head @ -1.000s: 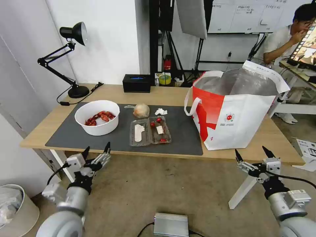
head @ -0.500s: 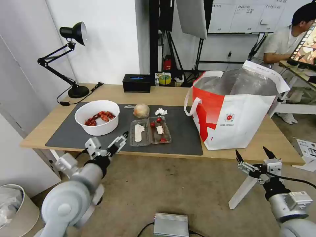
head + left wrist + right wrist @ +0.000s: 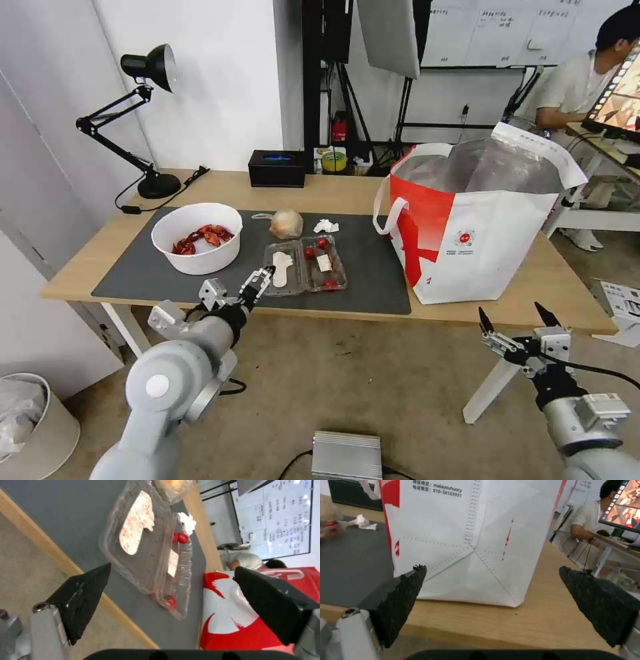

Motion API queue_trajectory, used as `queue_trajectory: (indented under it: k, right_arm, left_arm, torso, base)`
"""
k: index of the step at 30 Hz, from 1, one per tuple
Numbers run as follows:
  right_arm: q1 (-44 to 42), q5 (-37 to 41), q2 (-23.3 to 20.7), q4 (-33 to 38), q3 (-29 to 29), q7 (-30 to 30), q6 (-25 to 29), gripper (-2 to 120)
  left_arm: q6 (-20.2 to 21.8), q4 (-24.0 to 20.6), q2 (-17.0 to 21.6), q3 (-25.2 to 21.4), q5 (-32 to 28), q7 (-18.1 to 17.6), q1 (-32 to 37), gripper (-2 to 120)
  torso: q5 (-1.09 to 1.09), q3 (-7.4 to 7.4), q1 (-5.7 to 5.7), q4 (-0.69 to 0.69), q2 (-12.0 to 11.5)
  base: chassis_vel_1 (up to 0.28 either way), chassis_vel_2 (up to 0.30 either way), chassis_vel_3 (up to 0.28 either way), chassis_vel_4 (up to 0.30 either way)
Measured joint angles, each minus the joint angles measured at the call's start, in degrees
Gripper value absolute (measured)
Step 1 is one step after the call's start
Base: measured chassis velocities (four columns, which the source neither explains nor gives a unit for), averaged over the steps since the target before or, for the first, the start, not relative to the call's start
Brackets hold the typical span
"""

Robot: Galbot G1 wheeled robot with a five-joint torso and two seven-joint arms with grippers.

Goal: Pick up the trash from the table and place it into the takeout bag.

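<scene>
Left gripper (image 3: 257, 283) at table (image 3: 333, 190) front edge, jaws spread (tray (image 3: 305, 265) pickup likely); right gripper (image 3: 517, 327) spread, idle below front-right corner.

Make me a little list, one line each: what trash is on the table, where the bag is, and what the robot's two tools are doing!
trash on mat: white bowl of red shells; clear clamshell tray; wrapped beige lump; crumpled tissue
takeout bag: upright, open, on the table right of the mat
left tool: open, at the table's front edge, close to the tray
right tool: open, empty, low in front of the bag
</scene>
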Motion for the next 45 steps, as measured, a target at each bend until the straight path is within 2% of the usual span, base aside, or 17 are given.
queue_trajectory:
  k: [17, 26, 45]
  right_arm:
    - [-0.9, -0.6, 1.6, 0.0, 0.4, 0.4, 0.0, 100]
    - [-1.4, -1.2, 2.4, 0.2, 0.6, 0.7, 0.1, 100]
    - [-1.5, -1.3, 2.8, -0.9, 0.9, 1.3, 0.4, 100]
  left_arm:
    - [0.0, 2.6, -5.4, 2.9, -0.3, 0.8, -1.3, 100]
    - [0.6, 6.5, -5.9, 4.4, -0.4, 2.3, -3.4, 100]
    - [0.8, 11.4, -5.4, 6.2, 2.0, 4.9, -5.1, 100]
  torso:
    - [0.0, 0.0, 0.0, 0.0, 0.0]
    - [-0.01, 0.0, 0.0, 0.0, 0.0]
    - [-0.01, 0.0, -0.01, 0.0, 0.0]
  base:
    - [0.0, 0.0, 0.0, 0.0]
    - [0.0, 0.0, 0.0, 0.0]
    - [0.0, 0.0, 0.0, 0.0]
